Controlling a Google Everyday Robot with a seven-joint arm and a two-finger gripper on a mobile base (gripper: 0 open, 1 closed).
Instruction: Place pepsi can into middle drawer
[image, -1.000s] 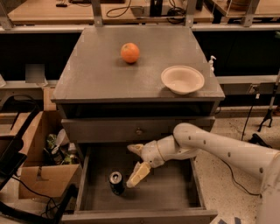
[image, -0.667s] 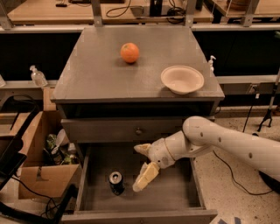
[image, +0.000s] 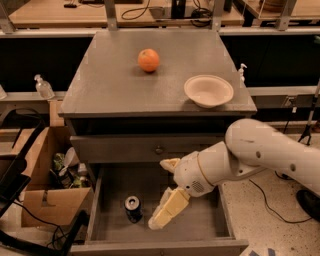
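The pepsi can (image: 133, 208) stands upright on the floor of the open middle drawer (image: 205, 220), left of centre, its silver top showing. My gripper (image: 162, 192) hangs over the drawer just right of the can, apart from it. Its fingers (image: 169, 209) are spread open and hold nothing. The white arm reaches in from the right.
An orange (image: 149, 60) and a white bowl (image: 208, 91) sit on the grey cabinet top (image: 105, 85). A closed drawer front with a round knob (image: 159, 149) is above the open drawer. A cardboard box (image: 42, 172) of clutter stands at the left.
My gripper has moved to the right and up, away from the can. The can has stayed where it stands in the drawer.
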